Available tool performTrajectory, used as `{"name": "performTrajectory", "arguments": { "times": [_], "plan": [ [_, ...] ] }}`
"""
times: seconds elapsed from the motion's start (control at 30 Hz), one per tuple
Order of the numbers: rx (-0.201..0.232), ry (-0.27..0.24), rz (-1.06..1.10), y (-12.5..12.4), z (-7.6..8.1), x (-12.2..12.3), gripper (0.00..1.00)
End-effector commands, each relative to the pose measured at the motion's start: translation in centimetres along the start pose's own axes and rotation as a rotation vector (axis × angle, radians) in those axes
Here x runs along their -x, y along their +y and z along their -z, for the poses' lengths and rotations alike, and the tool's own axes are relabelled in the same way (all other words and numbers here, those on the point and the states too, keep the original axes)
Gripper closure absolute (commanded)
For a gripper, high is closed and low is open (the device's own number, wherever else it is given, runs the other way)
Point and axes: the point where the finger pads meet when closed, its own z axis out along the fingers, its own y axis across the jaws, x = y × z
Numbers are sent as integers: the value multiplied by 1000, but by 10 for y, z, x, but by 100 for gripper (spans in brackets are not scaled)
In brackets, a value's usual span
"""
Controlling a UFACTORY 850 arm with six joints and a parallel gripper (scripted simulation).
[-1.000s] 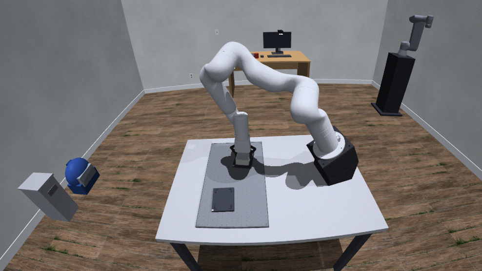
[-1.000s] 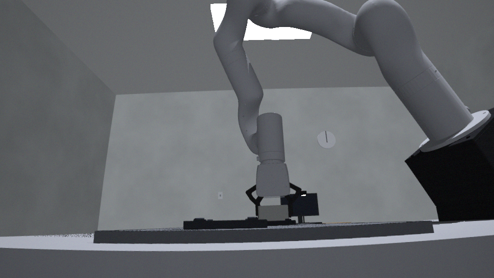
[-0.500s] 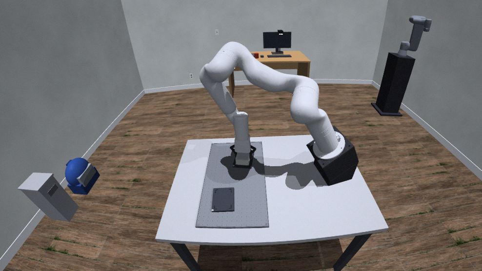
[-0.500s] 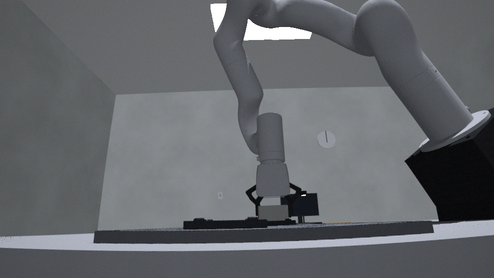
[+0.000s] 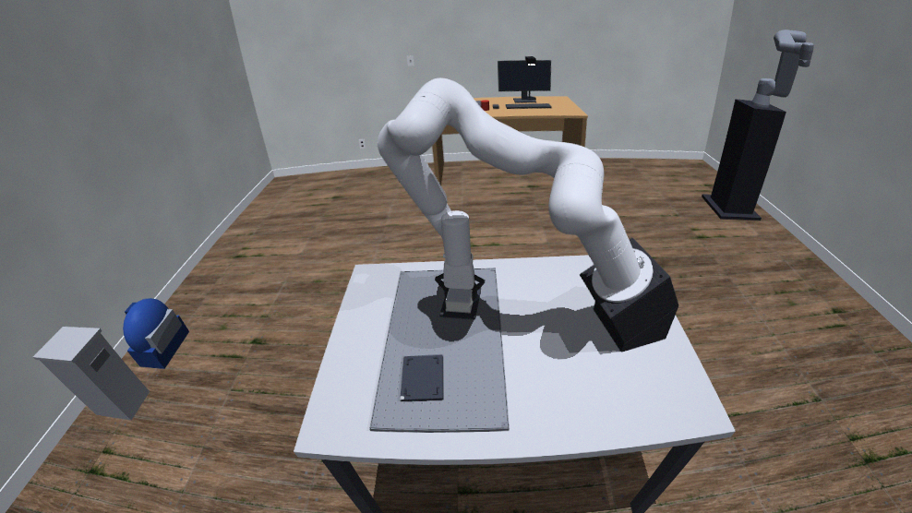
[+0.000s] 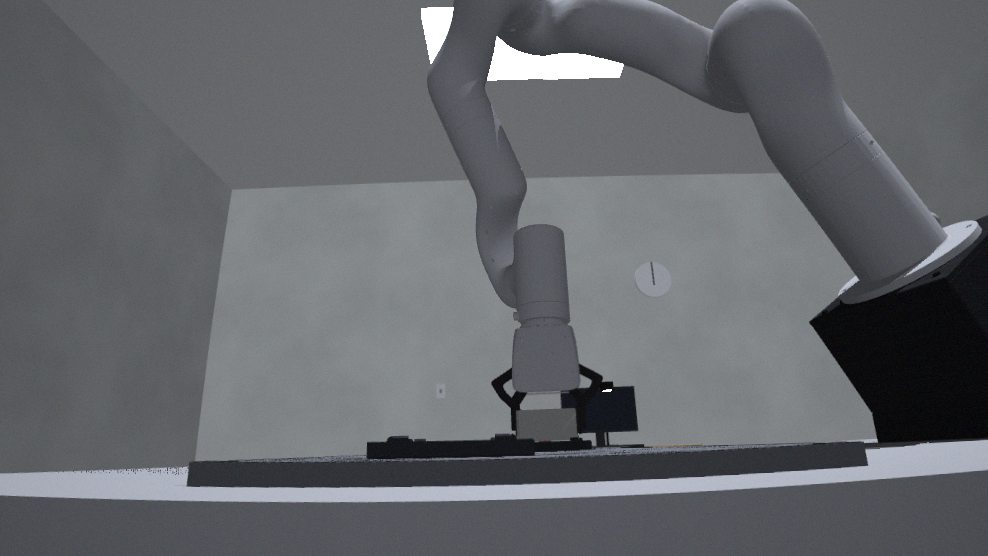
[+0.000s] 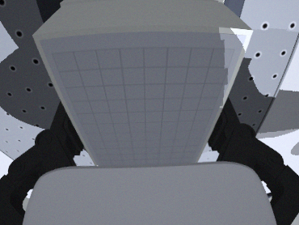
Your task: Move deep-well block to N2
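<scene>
Deep-well block (image 7: 141, 98) directly beneath the tool (image 6: 545, 414), gridded top face up toward the wrist camera, sitting between the two black fingers. Seen from the low exterior view as a pale block (image 6: 545, 423) with its lower edge close to plate nest N1 (image 6: 449, 448); cannot tell from these views whether lifted clear or resting in it. In the top view, mostly hidden under the wrist, at the far end of the perforated grey plate (image 5: 485, 395) on the white surface (image 5: 573, 395).

Tool spread nearly to full width and clenched on the block, one finger on each long side, linkages bowed outward on both sides. Tool pointing straight down, wrist vertical above it.

Plate nest N2 (image 5: 421, 376) at the near end of the same grey plate, well apart from the tool, dark and flat with pale corner marks. Arm reaching over from its black pedestal (image 5: 656, 318) at the right side of the surface, casting a shadow across the plate around N1.
</scene>
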Motion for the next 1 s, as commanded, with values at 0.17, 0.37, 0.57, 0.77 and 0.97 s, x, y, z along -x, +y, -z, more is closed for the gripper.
{"name": "performTrajectory", "arguments": {
  "times": [0.17,0.37,0.57,0.77,0.97],
  "plan": [
    [-1,0,0,-1,5,0,100],
    [-1,0,0,-1,9,0,100],
    [-1,0,0,-1,13,0,100],
    [-1,0,0,-1,16,0,100],
    [-1,0,0,-1,18,0,100]
  ]
}}
